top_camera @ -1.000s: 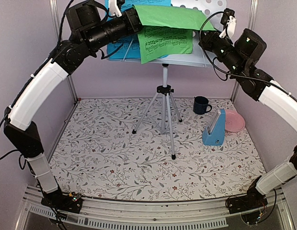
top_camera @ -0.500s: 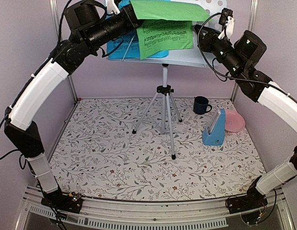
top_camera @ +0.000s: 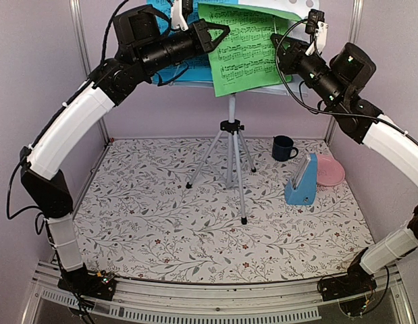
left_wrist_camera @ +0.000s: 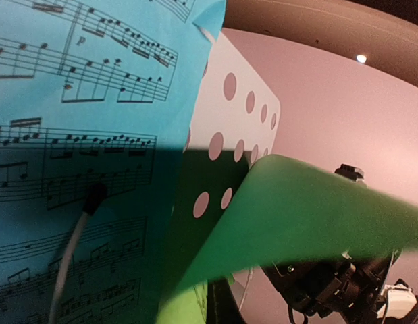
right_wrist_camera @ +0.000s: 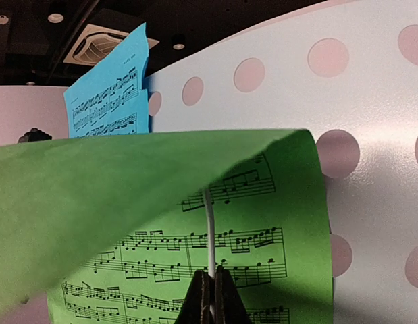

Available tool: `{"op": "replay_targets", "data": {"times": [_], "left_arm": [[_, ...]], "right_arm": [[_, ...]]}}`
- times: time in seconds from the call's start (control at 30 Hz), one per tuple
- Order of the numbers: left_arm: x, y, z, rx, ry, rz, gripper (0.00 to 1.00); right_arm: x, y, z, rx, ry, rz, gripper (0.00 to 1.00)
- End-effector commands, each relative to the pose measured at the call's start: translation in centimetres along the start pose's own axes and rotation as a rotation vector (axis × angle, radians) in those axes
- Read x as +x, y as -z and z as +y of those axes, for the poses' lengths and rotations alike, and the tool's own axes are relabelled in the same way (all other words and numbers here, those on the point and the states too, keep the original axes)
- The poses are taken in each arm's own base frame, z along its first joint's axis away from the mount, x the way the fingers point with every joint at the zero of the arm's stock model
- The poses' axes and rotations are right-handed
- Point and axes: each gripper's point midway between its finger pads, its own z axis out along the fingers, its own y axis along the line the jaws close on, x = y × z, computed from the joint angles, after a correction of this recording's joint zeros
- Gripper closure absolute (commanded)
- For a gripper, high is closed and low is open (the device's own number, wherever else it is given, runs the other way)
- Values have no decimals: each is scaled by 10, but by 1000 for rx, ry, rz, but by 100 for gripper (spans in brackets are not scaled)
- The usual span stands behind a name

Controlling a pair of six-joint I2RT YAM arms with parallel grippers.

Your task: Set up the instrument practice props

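Note:
The pale perforated music stand (top_camera: 290, 81) stands on its silver tripod (top_camera: 232, 138) at the back. The blue sheet (top_camera: 192, 67) rests on its left half and the green sheet (top_camera: 246, 57) on its right half, its top edge curling forward. My left gripper (top_camera: 221, 35) is at the green sheet's upper left edge. In the left wrist view its dark fingertips show below the green sheet's curl, shut. My right gripper (right_wrist_camera: 211, 287) is shut on a thin white wire (right_wrist_camera: 209, 229) lying over the green sheet (right_wrist_camera: 276, 270). The blue metronome (top_camera: 302, 181) stands on the mat at the right.
A dark blue mug (top_camera: 283, 147) and a pink plate (top_camera: 330, 170) sit at the back right of the flowered mat (top_camera: 195, 223). Another white wire with a black tip (left_wrist_camera: 73, 243) lies over the blue sheet. Metal frame posts stand at both back corners.
The green sheet's folded-over top has swung up, but it still curls forward from the stand. My left gripper has moved right and slightly down with it. The right arm has barely moved.

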Motion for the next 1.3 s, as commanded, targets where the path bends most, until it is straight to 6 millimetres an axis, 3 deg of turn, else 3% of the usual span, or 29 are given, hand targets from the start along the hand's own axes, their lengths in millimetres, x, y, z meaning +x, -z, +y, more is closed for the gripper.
{"op": "replay_targets", "data": {"times": [0.0, 0.17, 0.23, 0.37, 0.67, 0.8, 0.87, 1.13, 1.2, 1.27], "left_arm": [[9, -6, -7, 53, -17, 34, 100], [10, -12, -12, 89, -26, 26, 100], [23, -22, -7, 89, -28, 41, 100], [30, -30, -5, 97, -29, 43, 100], [29, -37, -9, 133, -25, 17, 100], [25, -34, -9, 122, -33, 14, 99], [23, -31, -10, 120, -34, 12, 93], [23, -21, -16, 102, -68, 23, 79], [10, -9, -23, 93, -79, 3, 75], [13, -5, -21, 73, -79, 11, 73]], "right_arm": [[-17, 0, 13, -67, 15, -65, 100], [-17, -1, 16, -86, 14, -66, 100], [-15, -2, 16, -89, 13, -63, 100], [-14, -2, 18, -101, 11, -61, 100], [-13, -2, 16, -91, 0, -60, 100], [-18, 2, 13, -69, -1, -72, 78], [-21, 5, 12, -62, 2, -78, 71], [-39, 25, 9, -37, 17, -108, 61], [-43, 34, 5, -12, 26, -114, 60], [-48, 43, -1, 25, 37, -121, 59]]}}
